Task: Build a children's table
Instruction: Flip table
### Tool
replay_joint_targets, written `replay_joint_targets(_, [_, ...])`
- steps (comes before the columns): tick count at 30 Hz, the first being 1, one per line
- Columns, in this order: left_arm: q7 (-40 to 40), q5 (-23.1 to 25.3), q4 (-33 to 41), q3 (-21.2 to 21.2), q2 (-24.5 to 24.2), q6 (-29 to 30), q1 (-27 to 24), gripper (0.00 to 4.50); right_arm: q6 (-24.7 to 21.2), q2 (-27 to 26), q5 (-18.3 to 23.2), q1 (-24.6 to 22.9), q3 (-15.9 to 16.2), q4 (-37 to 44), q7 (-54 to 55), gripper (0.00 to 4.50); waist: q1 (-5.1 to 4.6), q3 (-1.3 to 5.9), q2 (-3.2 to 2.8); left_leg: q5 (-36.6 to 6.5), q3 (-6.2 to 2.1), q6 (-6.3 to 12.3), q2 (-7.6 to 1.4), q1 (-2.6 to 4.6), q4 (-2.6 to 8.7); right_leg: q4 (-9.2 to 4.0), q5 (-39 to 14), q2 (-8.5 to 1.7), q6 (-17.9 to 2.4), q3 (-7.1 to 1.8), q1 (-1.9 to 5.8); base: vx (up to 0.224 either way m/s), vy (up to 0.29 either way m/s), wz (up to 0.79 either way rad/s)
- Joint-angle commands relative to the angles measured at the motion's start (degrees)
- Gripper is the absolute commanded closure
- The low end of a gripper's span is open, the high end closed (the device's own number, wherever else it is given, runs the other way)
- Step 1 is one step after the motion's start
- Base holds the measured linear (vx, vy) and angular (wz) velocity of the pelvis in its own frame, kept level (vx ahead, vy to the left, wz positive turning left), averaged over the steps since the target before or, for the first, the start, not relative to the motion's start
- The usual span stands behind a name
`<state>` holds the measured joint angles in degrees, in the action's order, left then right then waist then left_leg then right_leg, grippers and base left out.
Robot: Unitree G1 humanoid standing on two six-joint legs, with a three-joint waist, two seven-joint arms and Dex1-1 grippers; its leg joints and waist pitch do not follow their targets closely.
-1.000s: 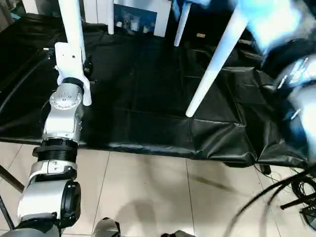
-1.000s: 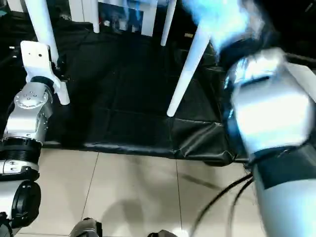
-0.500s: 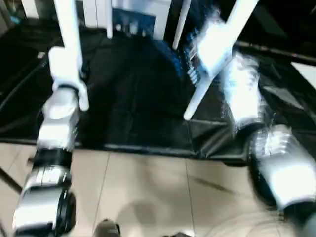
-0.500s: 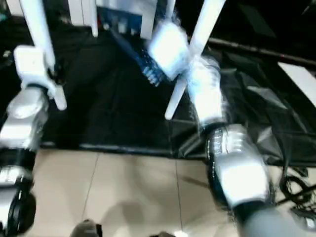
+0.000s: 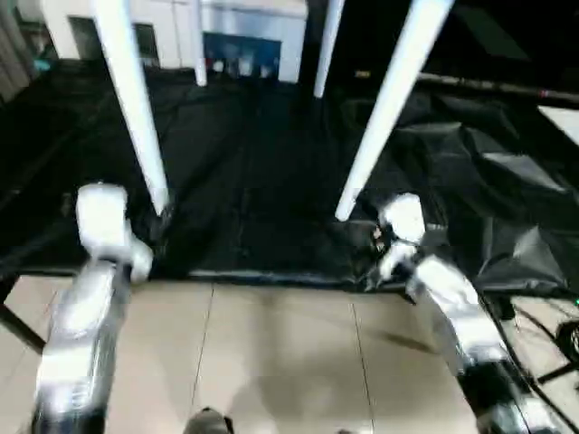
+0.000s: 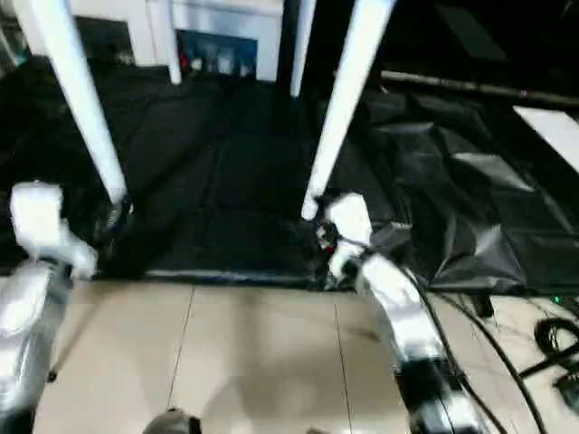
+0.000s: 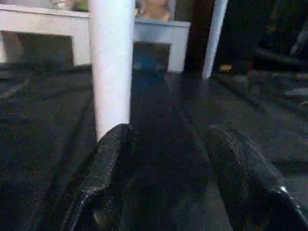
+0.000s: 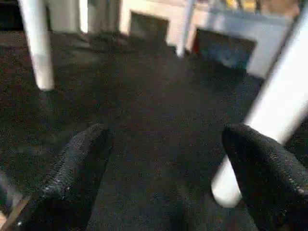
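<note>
**White legs standing on a black mat, both grippers low and empty**

Black fingers (image 7: 108, 163) of the left gripper (image 7: 168, 178) stand spread apart with nothing between them; one finger sits just in front of the foot of a white leg (image 7: 111, 62), and whether it touches cannot be told. The right gripper (image 8: 168, 178) is spread wide as well, holding nothing, with another white leg (image 8: 279, 110) just beside one of its fingers.

From the head camera, the silver left forearm (image 5: 86, 298) reaches up to the near edge of the black mat (image 5: 262, 172), ending close to the foot of the near left leg (image 5: 131, 99). The right forearm (image 5: 443, 298) ends just beside the foot of the near right leg (image 5: 384, 108).

The children's table (image 5: 384, 108) stands on the mat with its four legs pointing down, their long axes running upward out of the picture. The near legs lean slightly, their tapered tips on the mat. Two far legs (image 5: 326, 45) stand in front of a white cabinet (image 5: 235, 36). Beige floor tiles (image 5: 271, 353) lie nearest the robot.
</note>
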<state>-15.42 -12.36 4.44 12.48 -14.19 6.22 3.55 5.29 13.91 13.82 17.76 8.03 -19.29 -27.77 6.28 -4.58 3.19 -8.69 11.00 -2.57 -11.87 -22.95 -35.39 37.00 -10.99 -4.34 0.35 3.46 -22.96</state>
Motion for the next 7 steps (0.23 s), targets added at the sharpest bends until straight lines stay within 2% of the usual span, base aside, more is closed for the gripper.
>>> replay_joint_targets(1, [2.8,1.4,4.6,-0.4,1.0,0.9,-1.1,1.72,-2.9,-0.2,-0.6,-1.2,-1.9,3.8,3.2,0.5,-0.16,3.83,-1.34,-30.7,-1.82,-5.22,-1.68,2.44,5.3,-6.69,-26.6,-3.4,-5.5,-2.45,0.52,0.0,0.0,0.0])
replay_joint_targets(2, [3.0,1.6,4.8,-0.4,1.1,1.0,-1.2,1.72,-3.1,-0.3,-0.5,-1.3,-2.1,4.0,3.5,0.5,-0.21,3.8,-1.35,-31.3,-1.76,-5.15,-1.48,2.72,5.07,-7.04,-28.5,-3.42,-4.9,-2.38,0.2,0.0,0.0,0.0])
replay_joint_targets(3, [7.4,4.5,9.7,-1.7,3.5,3.7,-4.8,1.72,-11.0,-3.2,-0.3,-4.5,-6.6,10.7,13.2,0.5,-0.35,3.63,-1.54,-31.2,-2.05,-5.59,-1.54,2.78,5.18,-7.17,-30.2,-3.18,-3.6,-2.39,0.12,0.0,0.0,0.0])
replay_joint_targets(4, [7.4,4.5,9.7,-1.7,3.5,3.7,-4.8,1.72,-11.0,-3.2,-0.3,-4.5,-6.6,10.7,13.2,0.5,-0.35,3.63,-1.54,-31.2,-2.05,-5.59,-1.54,2.78,5.18,-7.17,-30.2,-3.18,-3.6,-2.39,0.12,0.0,0.0,0.0])
replay_joint_targets(5, [8.7,5.2,10.5,-1.6,4.7,2.4,-5.6,1.72,-13.1,-3.3,-2.3,-5.3,-7.3,12.7,16.4,0.5,-0.54,3.63,-1.44,-31.7,-2.26,-5.88,-1.4,2.55,5.4,-7.42,-32.0,-3.03,-2.0,-1.94,0.25,0.0,0.0,0.0])
replay_joint_targets(7, [9.1,6.5,10.9,-2.0,4.5,2.1,-5.8,1.72,-12.8,-3.1,-3.1,-5.7,-7.4,13.0,17.2,0.5,-0.57,3.63,-1.73,-34.1,-2.18,-6.0,-0.98,3.64,4.71,-8.43,-35.3,-3.08,-1.0,-1.65,-0.71,0.0,0.0,0.0])
